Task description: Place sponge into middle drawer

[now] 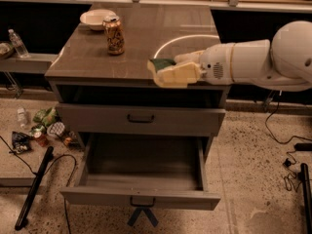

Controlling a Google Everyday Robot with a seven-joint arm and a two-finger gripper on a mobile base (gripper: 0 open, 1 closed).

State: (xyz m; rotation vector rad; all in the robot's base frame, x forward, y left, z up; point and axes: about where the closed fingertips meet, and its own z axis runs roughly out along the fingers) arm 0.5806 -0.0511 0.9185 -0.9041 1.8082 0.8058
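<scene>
My gripper [179, 70] is shut on the sponge [171, 74], a pale yellow block with a dark green layer on its far side. It holds the sponge over the front edge of the cabinet top [97, 62], right of centre. The white arm reaches in from the right. The middle drawer [141, 172] is pulled out wide and has nothing in it; it lies below and slightly left of the sponge. Its front panel carries a small dark handle [142, 202].
The upper drawer [141, 118] is shut. An orange drink can [113, 34] and a white bowl [96, 18] stand at the back left of the top. Litter [44, 128] and a black pole [33, 189] lie on the floor at left; cables [292, 160] at right.
</scene>
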